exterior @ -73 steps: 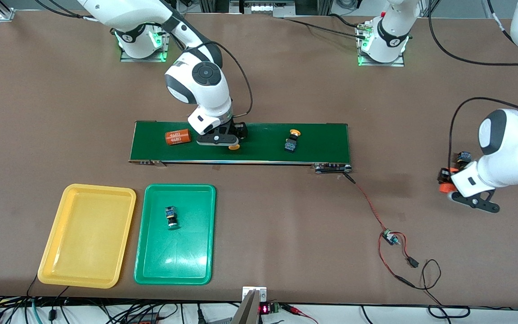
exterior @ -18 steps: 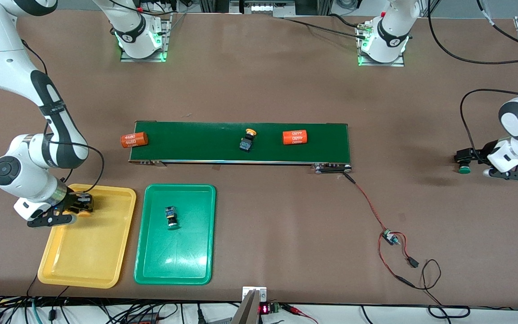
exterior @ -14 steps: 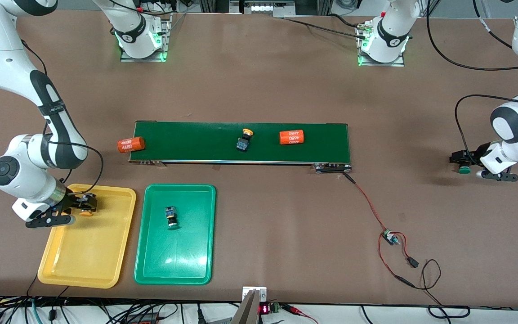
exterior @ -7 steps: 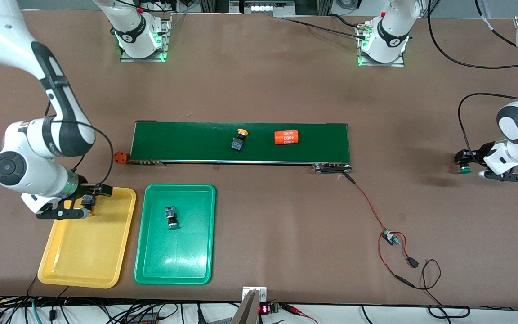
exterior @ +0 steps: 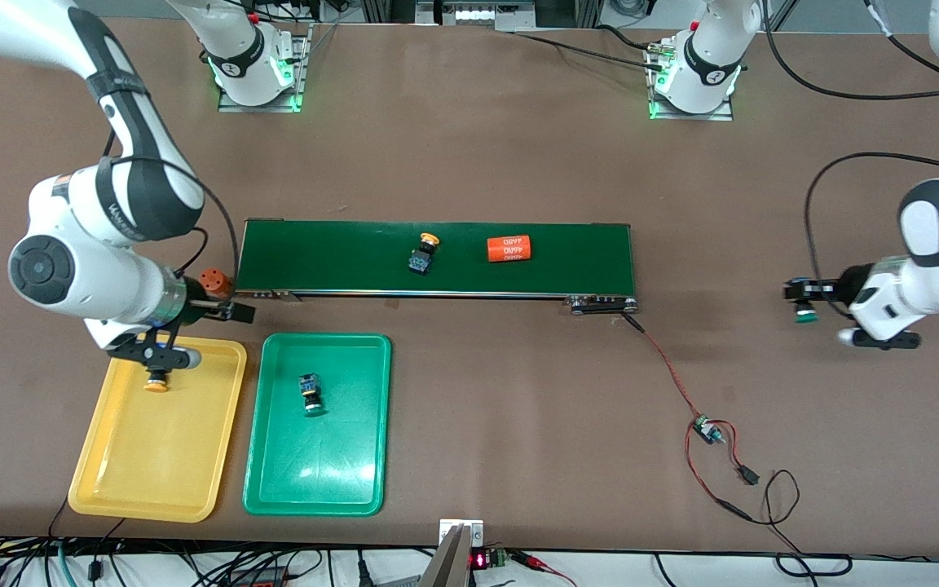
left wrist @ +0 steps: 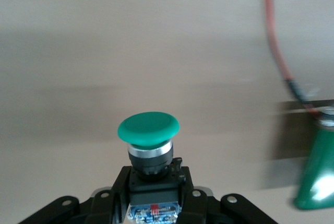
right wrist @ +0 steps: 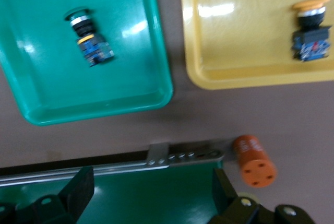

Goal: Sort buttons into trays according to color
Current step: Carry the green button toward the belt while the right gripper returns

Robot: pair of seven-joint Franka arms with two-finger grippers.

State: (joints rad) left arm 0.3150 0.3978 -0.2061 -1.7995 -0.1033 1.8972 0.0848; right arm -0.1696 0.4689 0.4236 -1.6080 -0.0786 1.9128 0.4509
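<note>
Nearest the front camera, two trays lie side by side on the brown bench (exterior: 518,391). One green button (exterior: 310,394) lies on its side in the green tray (exterior: 274,489). The yellow tray (exterior: 111,489) is just beside it, toward the right arm's end of the bench. An orange button (exterior: 157,381) lies in that tray, near its farther edge, cap toward the front camera.

Right over that edge of the yellow tray hangs the right hand (exterior: 192,330). Its fingers (right wrist: 78,187) are spread wide and grip nothing; the orange button is free below it.

Farther from the camera than the trays lies the long green belt (exterior: 584,261). On it lie a second orange button (exterior: 423,253) and an orange can (exterior: 509,249). Another orange can (exterior: 214,282) stands on end on the bench, just off the belt's end, near the right hand.

Over at the left arm's end of the bench, the left hand (exterior: 804,295) is up in the air over bare bench. It is closed tight on a second green button (left wrist: 149,139), with the green cap sticking out past the fingers.
</note>
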